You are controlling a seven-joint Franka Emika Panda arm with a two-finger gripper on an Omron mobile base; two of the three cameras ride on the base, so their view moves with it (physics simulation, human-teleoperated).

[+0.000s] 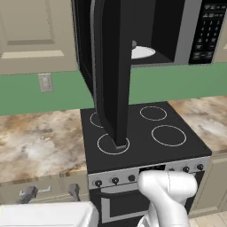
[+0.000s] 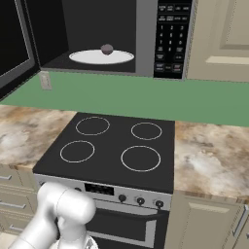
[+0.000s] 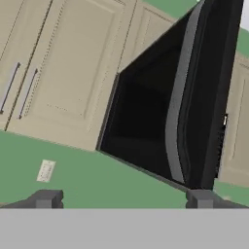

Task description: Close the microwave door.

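You are looking at the wide black box microwave with grey-silver trim (image 2: 97, 36), which is hanging above the black four-ring glass stove (image 2: 114, 148), and every place below is given relative to that stove. The large glossy black microwave door with its dark window (image 1: 111, 66) is standing wide open, swinging out from the microwave's left side over the stove's left rings; in the left base view you are seeing it almost edge-on as a thick dark slab, and in the right base view its inner face (image 2: 14, 44) is showing at the upper left. Inside the open cavity, above the stove's back edge, a white round plate (image 2: 101, 57) is lying flat with a small dark round object (image 2: 107, 49) sitting on it. The black keypad of small buttons (image 2: 170, 36) is sitting at the microwave's right end, above the stove's right rear corner. A green backsplash wall (image 2: 146, 97) is running behind the stove, and marbled beige countertop (image 2: 209, 155) is lying on both sides of it. Beige panelled cabinet doors (image 3: 63, 68) are flanking the microwave. In the hand view the two-finger gripper (image 3: 122, 199) is pointing up at the open door, its two dark finger tips (image 3: 46, 198) sitting well apart, so the claw is wide and holding nothing, and it is not touching the door.
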